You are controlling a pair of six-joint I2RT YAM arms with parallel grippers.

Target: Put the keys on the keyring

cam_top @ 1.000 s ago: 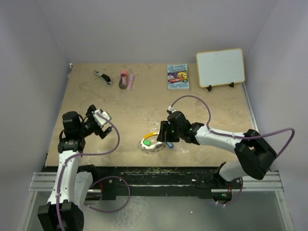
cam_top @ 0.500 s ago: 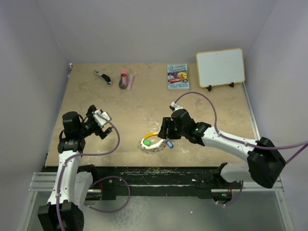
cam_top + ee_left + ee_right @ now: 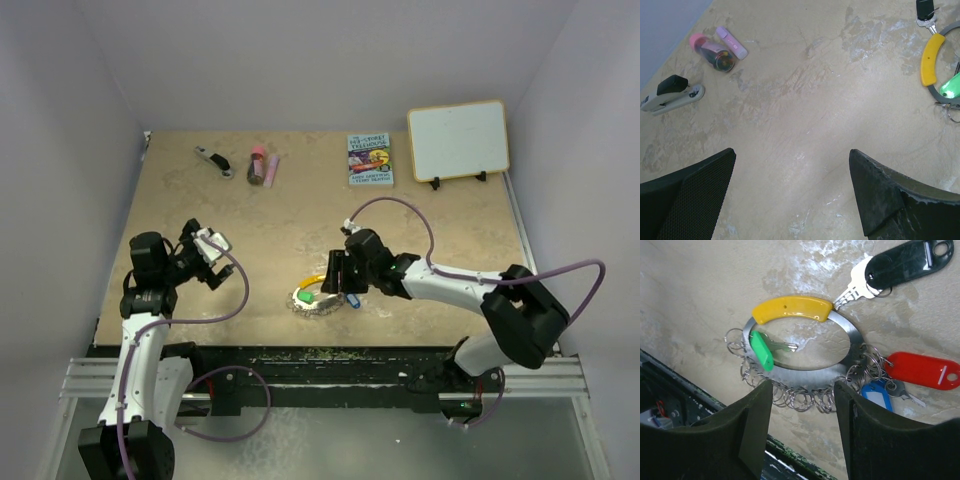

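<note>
I am swinging the right gripper back over the keyring, jaws half open and empty, keys not yet picked. The left gripper is idling wide open, empty.

place: robot lab test cell | evidence: plain walls box in a beige tabletop | aluminium rail along its near edge | small whiteboard at far right corner

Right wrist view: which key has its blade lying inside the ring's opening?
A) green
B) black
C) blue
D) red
A: the green key has its blade inside the opening of the keyring, while the black key, red key and blue key lie outside it.
</note>
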